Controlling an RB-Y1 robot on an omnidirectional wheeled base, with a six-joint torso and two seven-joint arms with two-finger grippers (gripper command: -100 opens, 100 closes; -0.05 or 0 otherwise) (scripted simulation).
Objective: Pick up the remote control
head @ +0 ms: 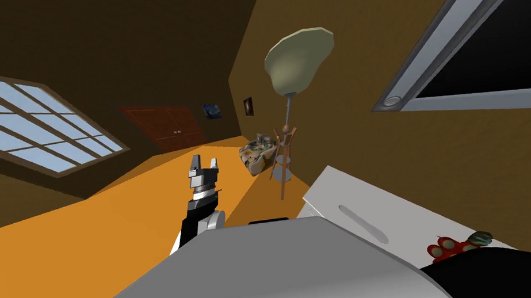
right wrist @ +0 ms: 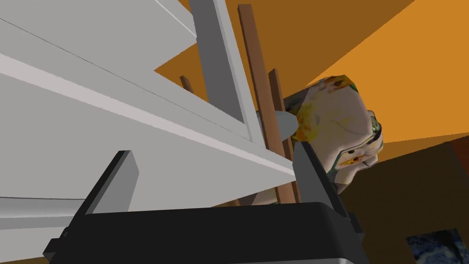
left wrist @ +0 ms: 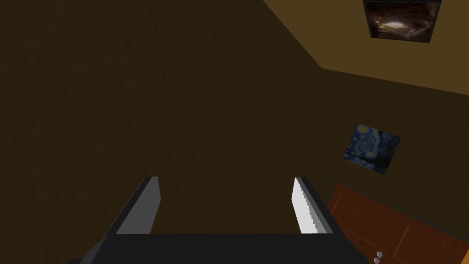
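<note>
The grey remote (head: 364,223) lies flat on the white tabletop (head: 404,216) at lower right, its long axis running upper left to lower right. The left tool (head: 204,161) and right tool (right wrist: 214,151) both gape wide, empty.

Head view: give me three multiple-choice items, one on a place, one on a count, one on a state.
1. The floor lamp stands: A) beside the patterned seat B) under the window C) on the white table.
2. Pictures on the walls near the door: A) one B) two C) four.
3. The left gripper is: A) open B) shut on the remote C) shut, empty.
Key: 1 A, its wooden legs meet the floor next to the seat; 2 B, one blue, one dark; 3 A, its fingers stand apart with nothing between.
</note>
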